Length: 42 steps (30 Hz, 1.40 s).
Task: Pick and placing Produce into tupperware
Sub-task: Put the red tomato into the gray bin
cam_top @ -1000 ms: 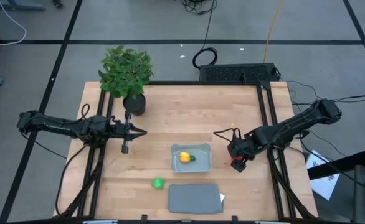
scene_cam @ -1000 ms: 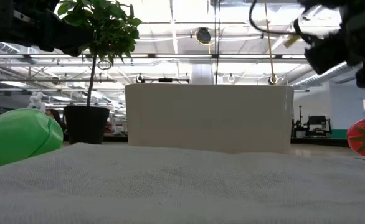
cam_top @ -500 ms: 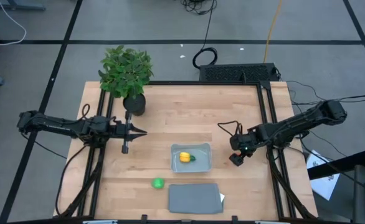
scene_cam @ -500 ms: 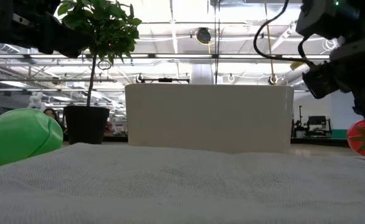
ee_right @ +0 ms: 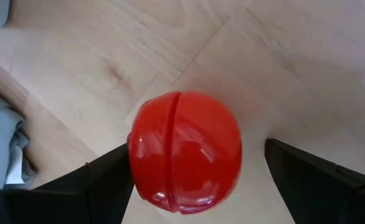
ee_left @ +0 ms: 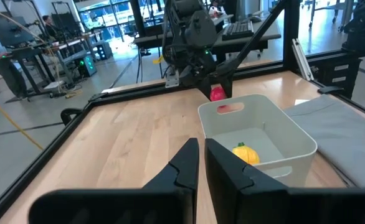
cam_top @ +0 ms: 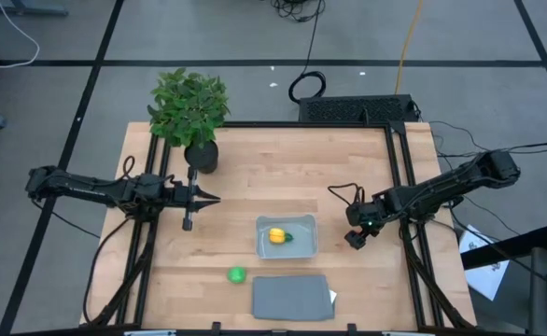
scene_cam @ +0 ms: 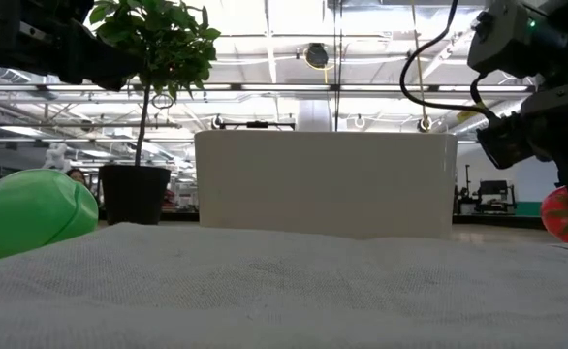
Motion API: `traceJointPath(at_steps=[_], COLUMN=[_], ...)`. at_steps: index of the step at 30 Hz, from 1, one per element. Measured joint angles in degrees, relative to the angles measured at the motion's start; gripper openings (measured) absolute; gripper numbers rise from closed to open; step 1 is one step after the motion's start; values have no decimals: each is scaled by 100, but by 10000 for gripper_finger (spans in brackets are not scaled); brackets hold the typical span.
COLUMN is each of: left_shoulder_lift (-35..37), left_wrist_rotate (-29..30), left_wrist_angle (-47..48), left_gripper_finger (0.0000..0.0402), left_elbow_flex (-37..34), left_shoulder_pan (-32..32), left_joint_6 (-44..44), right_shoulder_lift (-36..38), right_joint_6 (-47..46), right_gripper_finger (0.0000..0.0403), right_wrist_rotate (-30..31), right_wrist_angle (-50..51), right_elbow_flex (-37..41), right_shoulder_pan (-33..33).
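- Step in hand, as I judge it: picking the red piece (ee_right: pixel 185 151). It sits on the table (cam_top: pixel 255 168) to the right of the tupperware (cam_top: pixel 303 245), well apart from it.
- My right gripper (cam_top: pixel 356 239) is directly over the red piece. In the right wrist view the fingers (ee_right: pixel 108 180) stand spread, one on each side of the piece; one looks close to or touching its side, the other has a clear gap. Not clamped yet.
- The yellow piece (cam_top: pixel 277 235) already lies inside the tupperware, so I count one of three as placed.
- The green piece (cam_top: pixel 237 274) rests on the table near the front edge, to the left of the folded grey cloth (cam_top: pixel 292 297) and outside the tupperware.
- My left gripper (cam_top: pixel 189 222) waits over the left half of the table, just in front of the potted plant (cam_top: pixel 191 107). Its fingers (ee_left: pixel 182 168) are nearly together with nothing between them.
- Next move, my reading: close the right fingers squarely across the red piece, lift clear of the table, carry left over the tupperware rim and release.
- Risk: the piece is round and smooth, so an off-centre squeeze could squirt it away.
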<state>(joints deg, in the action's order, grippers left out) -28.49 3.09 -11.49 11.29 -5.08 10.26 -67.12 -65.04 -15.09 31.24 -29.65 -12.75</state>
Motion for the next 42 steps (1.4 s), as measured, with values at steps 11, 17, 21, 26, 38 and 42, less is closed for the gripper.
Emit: traceJointPath(at_steps=[11,17,21,26,38,42], left_shoulder_lift=[0,0,0,0,0,0], left_wrist_rotate=[0,0,0,0,0,0], left_wrist_angle=[0,0,0,-15,-31,-31], left_gripper_finger=[31,31,31,31,31,31], left_elbow_flex=[0,0,0,0,0,0], left_shoulder_pan=[2,2,0,2,0,1], left_joint_6=[-13,-15,-16,-9,-22,-20], right_shoulder_lift=[-5,-8,-8,7,646,786], right_joint_6=[172,232,265,278,811,1147], right_gripper_finger=[266,207,188,194,188,189], right_wrist_rotate=[9,-2,-89,-616,-612,-607], right_wrist_angle=[17,-36,-31,-16,62,208], right_elbow_flex=[11,15,15,15,-223,-651], right_shoulder_pan=[0,5,77,259,488,603])
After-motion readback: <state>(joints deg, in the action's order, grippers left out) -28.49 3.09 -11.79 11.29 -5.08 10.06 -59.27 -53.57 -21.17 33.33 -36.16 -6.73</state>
